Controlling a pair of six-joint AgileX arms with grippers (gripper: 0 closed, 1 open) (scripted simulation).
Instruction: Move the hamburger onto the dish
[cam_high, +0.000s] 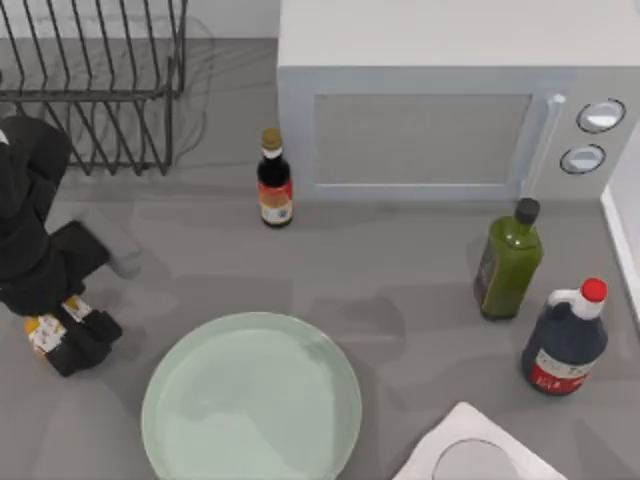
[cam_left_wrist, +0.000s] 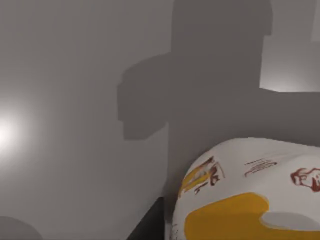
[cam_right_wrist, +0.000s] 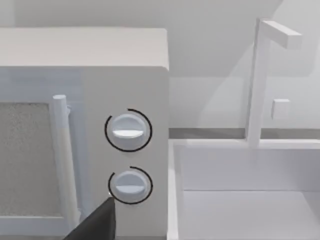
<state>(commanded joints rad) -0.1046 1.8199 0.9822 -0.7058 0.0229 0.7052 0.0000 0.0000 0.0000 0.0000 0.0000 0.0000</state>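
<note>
My left gripper (cam_high: 72, 335) sits at the table's left edge, its dark fingers clamped on the hamburger (cam_high: 45, 330) — the white wrapper with yellow patches looms close in the left wrist view (cam_left_wrist: 250, 200). Just to the right lies the dish (cam_high: 251, 400), bare. Behind it stands a small sauce bottle (cam_high: 275, 180) — the right arm is parked by the microwave (cam_right_wrist: 100, 125)

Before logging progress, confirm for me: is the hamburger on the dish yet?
No, in the top view the hamburger is held in the left gripper, off to the left of the dish.
</note>
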